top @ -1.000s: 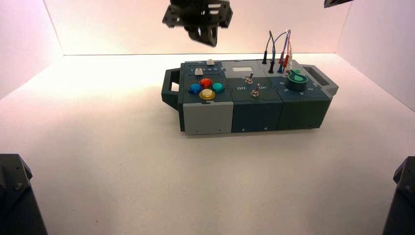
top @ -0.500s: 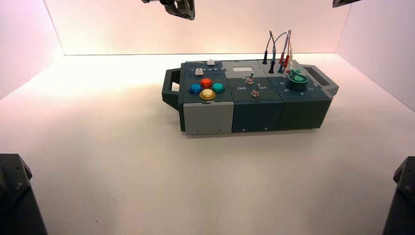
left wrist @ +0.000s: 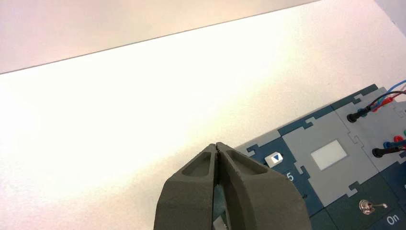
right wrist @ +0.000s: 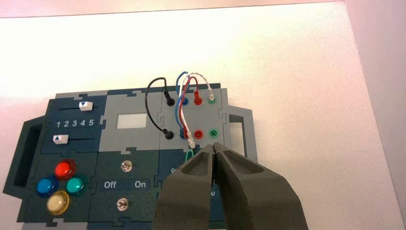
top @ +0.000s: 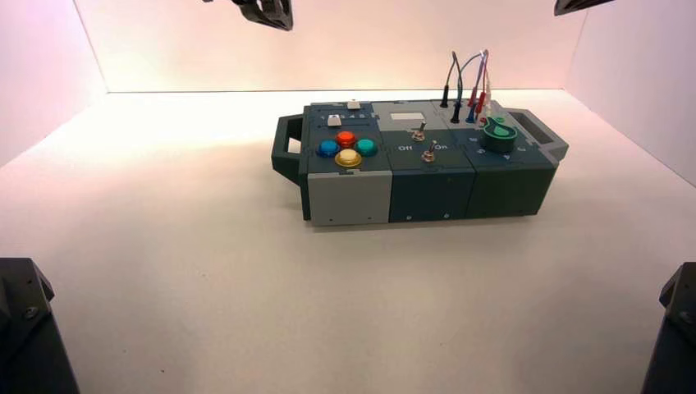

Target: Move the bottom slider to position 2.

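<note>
The bottom slider (top: 333, 121) is a small white cap on the box's left module, just behind the coloured buttons. In the right wrist view the bottom slider (right wrist: 60, 139) sits under the printed 1 of the row 1 2 3 4 5. My left gripper (left wrist: 218, 146) is shut on nothing, high above the table, behind and left of the box (top: 427, 193). Only its lower edge shows at the top of the high view (top: 267, 10). My right gripper (right wrist: 214, 146) hangs shut and empty over the box's right end, near the wires.
A second white slider (right wrist: 85, 106) lies behind the number row. Red, blue, teal and yellow buttons (top: 346, 148), two toggle switches (top: 428, 153), a green knob (top: 497, 131) and plugged wires (top: 469, 82) fill the box top. Dark arm bases (top: 29, 328) stand at the near corners.
The left gripper has risen and drifted left, from above the box's left end to nearly out of the high view's top edge. The box and right arm stay still.
</note>
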`<action>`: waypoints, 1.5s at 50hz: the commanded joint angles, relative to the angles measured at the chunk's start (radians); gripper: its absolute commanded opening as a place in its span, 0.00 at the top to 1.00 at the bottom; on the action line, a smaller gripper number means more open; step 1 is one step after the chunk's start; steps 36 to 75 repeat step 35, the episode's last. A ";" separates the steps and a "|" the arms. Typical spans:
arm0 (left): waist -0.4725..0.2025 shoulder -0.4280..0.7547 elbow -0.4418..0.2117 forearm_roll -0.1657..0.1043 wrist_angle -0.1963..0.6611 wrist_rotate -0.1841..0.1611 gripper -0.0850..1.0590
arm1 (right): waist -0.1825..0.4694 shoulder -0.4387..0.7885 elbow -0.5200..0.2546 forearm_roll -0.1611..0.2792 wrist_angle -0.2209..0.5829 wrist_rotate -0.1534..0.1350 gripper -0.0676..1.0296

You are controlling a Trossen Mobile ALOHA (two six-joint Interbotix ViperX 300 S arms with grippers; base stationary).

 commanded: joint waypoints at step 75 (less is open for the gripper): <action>0.035 -0.014 -0.018 0.003 -0.044 0.041 0.95 | -0.005 0.017 -0.035 -0.044 0.012 -0.008 0.96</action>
